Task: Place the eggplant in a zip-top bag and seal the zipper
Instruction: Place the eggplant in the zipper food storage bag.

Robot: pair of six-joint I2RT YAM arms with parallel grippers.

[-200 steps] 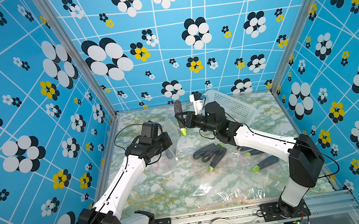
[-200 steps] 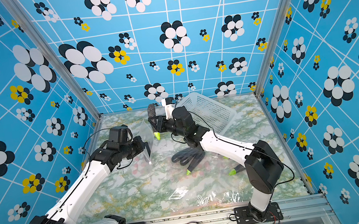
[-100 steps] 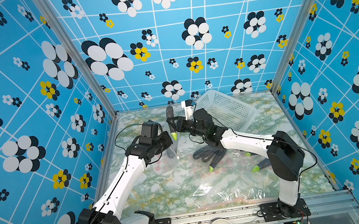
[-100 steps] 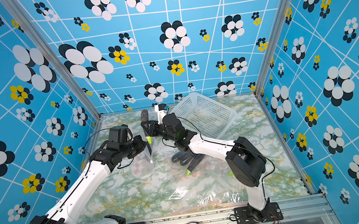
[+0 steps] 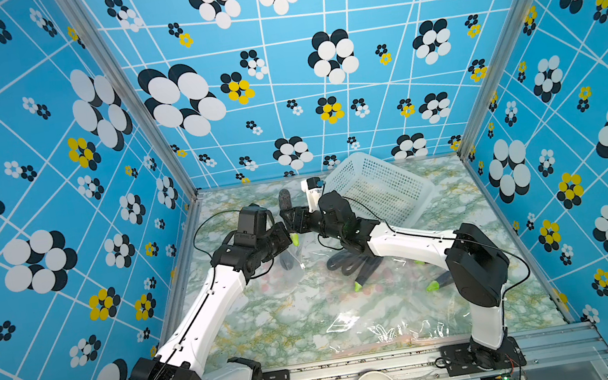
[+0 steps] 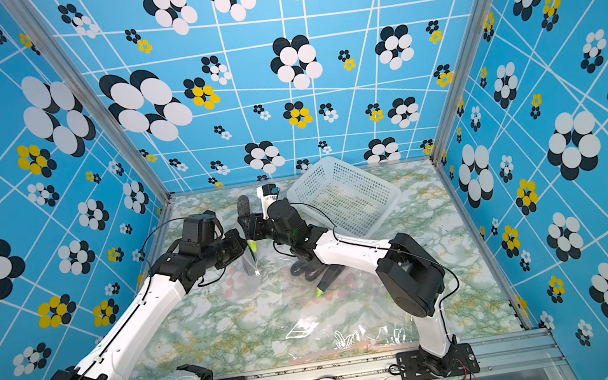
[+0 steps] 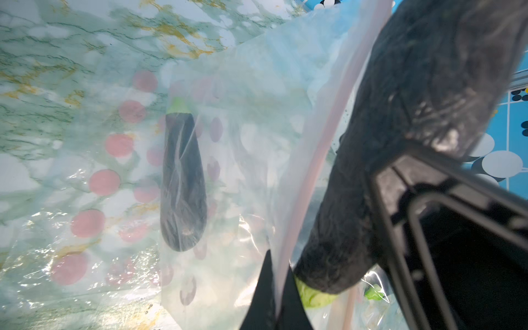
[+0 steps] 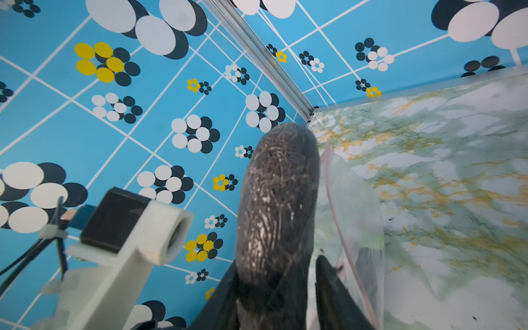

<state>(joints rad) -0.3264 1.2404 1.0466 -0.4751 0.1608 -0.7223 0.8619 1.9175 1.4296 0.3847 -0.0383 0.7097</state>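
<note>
My left fingers point(image 7: 268, 285) are pinched together on the pink zipper strip point(image 7: 314, 148) of the zip-top bag point(image 5: 287, 277). They hold it hanging over the counter point(image 5: 273, 326), toward the back left corner. The eggplant point(image 5: 285, 201) stands upright between my right fingers point(image 5: 292, 217), green stem down, just beside the lip I hold. The right wrist view shows a thin sliver along one finger, so I cannot tell whether they clamp it or stand loose around it. Nor can I tell whether the stem is already between both lips.

As I read it, the step is feeding the eggplant in stem-first. To do it well I would keep the held lip taut and drawn away from the eggplant so the mouth gapes. I would then go straight down along its length and let go only once the thick body has passed the zipper. Released too high, it could tip over the lip onto the counter. Another eggplant point(image 7: 183, 183) shows through the film; I cannot tell whether it is inside the bag or behind it.

Room is tight here, since both arms meet close to the back edge. The white basket point(image 5: 380, 192) lies tilted just beside my right arm, and the loose eggplants point(image 5: 346, 264) sit under that forearm. The spare bags point(image 5: 388, 329) lie along the front edge. The middle of the counter is taken up too, so I would withdraw upward.
</note>
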